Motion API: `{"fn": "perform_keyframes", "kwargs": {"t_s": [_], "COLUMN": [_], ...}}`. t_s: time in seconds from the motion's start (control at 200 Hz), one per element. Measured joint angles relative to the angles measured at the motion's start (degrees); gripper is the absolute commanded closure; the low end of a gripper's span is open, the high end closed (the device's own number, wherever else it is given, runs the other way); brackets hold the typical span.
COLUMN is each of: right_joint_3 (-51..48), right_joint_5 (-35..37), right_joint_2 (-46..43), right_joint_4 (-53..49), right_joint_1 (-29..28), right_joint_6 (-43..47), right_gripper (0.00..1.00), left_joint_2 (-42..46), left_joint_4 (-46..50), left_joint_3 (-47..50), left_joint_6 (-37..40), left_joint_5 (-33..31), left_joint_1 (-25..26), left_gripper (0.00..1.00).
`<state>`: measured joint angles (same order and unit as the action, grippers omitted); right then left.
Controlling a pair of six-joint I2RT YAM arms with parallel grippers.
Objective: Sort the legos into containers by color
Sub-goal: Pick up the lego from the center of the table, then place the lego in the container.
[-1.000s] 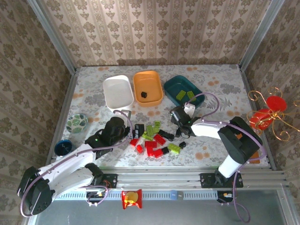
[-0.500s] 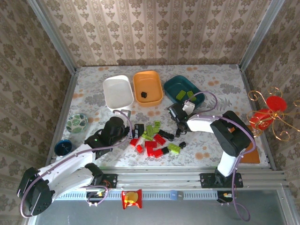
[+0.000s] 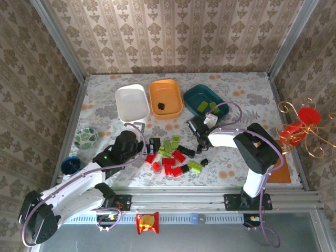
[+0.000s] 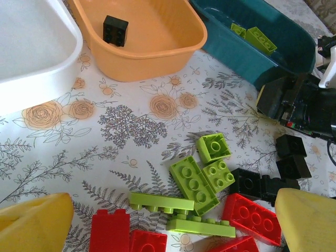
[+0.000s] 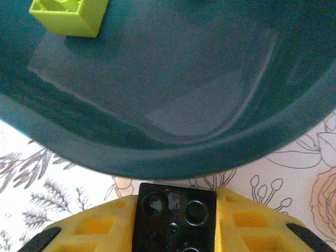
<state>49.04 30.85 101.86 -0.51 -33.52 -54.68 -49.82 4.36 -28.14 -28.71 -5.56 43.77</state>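
- The surface carries all three containers along its far side and a loose pile of legos near the arms.
- White tray: we find it empty. We judge it to be reserved for red, since no red brick is sorted yet.
- Orange tray: it holds one black piece, so we take it to be the place for black.
- Teal tray: two lime green bricks lie inside, near its right end.
- Left gripper: the jaws stand apart and hold nothing. They hang at the left end of the pile, with red and green bricks between the fingertips.
- Right gripper: the jaws are clamped on a black brick. In the wrist view it sits just outside the teal tray's rim, above the surface.
- The pile: red, lime green and black pieces lie mixed and touching, well over a dozen by our count.
- Progress: three bricks are placed and one is in hand, so we rate the sort as barely begun.
- Concern: the held brick is black, yet it is beside the teal tray. We judge that it belongs in the orange one.
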Motion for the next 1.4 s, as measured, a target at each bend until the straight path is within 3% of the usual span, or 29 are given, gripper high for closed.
{"fn": "perform_keyframes", "kwargs": {"t_s": [0.22,0.415,0.525,0.82,0.88,0.955,1.005,1.205,1.4], "right_joint_3": [-6.08,-2.05,7.91,38.29,42.36,47.5,50.84,57.27,44.68], "right_joint_5": [-9.51,-17.64,-21.97,-28.33,-28.41,-28.76,-29.22,-30.25,-31.52], "right_joint_2": [-9.88,-16.0,-10.99,13.84,17.86,22.12,24.37,25.9,14.73], "right_joint_4": [1.16,1.95,1.92,-0.68,-2.43,-5.2,-7.1,-11.19,-9.94], "right_joint_1": [-0.96,-2.93,-3.08,-0.09,1.03,2.12,2.75,3.58,3.04], "right_joint_6": [7.32,14.88,19.04,24.44,24.55,24.83,24.55,25.57,26.05], "right_gripper": [0.74,0.74,0.74,0.71,0.66,0.41,0.33,0.29,0.29], "left_joint_2": [1.55,5.03,6.8,7.69,7.69,7.67,7.67,7.04,6.01], "left_joint_4": [1.29,4.15,5.33,10.62,11.45,12.83,13.53,14.14,14.67], "left_joint_3": [0.0,0.0,0.0,0.0,-0.02,-0.09,-0.13,-0.57,-1.25], "left_joint_6": [0.17,0.22,0.13,-1.22,-1.4,-1.73,-1.81,-2.45,-2.6], "left_joint_5": [-0.5,-4.2,-5.75,-6.75,-6.91,-7.26,-7.61,-7.8,-6.23], "left_joint_1": [-0.35,-0.92,-1.6,-2.29,-2.36,-2.64,-2.67,-2.67,-2.67], "left_gripper": [0.0,0.0,0.0,0.0,0.0,0.0,0.0,0.0,0.02]}}
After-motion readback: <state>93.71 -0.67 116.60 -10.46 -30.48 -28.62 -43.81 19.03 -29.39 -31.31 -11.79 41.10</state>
